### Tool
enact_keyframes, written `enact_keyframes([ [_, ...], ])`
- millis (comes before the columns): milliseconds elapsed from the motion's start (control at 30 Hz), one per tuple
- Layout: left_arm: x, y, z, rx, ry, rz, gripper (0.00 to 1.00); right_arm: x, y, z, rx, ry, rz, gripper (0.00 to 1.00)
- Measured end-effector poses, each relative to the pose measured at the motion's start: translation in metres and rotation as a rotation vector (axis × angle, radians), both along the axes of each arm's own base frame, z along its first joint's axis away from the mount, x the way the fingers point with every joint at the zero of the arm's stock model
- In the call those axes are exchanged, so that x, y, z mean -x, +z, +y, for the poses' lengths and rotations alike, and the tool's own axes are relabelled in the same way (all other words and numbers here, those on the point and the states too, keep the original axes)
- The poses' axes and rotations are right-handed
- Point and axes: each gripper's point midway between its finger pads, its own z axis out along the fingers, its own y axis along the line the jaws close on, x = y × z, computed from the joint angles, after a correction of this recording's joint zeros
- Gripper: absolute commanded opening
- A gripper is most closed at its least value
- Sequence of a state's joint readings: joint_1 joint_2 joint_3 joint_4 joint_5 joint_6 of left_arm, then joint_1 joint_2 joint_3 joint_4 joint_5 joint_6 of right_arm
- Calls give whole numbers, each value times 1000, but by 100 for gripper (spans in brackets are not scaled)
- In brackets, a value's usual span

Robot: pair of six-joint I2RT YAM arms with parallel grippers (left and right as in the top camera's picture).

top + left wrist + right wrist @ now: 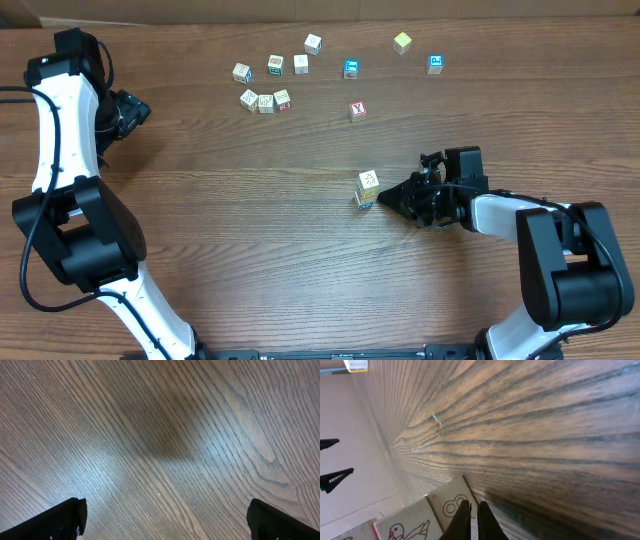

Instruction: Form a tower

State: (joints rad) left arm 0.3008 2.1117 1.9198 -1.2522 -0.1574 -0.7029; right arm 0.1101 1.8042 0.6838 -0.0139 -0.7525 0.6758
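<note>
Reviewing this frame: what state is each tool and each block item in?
Left tool: open, empty, over the table.
Right tool: shut, empty, tips beside the tower.
Tower: standing, not gripped.
Loose cubes: scattered on the table, unstacked.

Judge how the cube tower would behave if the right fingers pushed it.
The tower is a slim stack of separate cubes, so it would probably topple rather than slide. The cubes look like stiff, light wood, likely unharmed by falling. The shut right fingers' narrow tip may push one cube out.
</note>
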Motion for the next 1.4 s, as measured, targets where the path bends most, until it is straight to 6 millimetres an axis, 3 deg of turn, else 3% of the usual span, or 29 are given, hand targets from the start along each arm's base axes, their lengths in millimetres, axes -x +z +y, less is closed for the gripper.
enact_keyframes([
  [267,0,0,0,0,0,0,100,6,1,14,-3,40,0,4],
  [1400,0,0,0,0,0,0,100,8,-1,13,-6,23,28,4],
])
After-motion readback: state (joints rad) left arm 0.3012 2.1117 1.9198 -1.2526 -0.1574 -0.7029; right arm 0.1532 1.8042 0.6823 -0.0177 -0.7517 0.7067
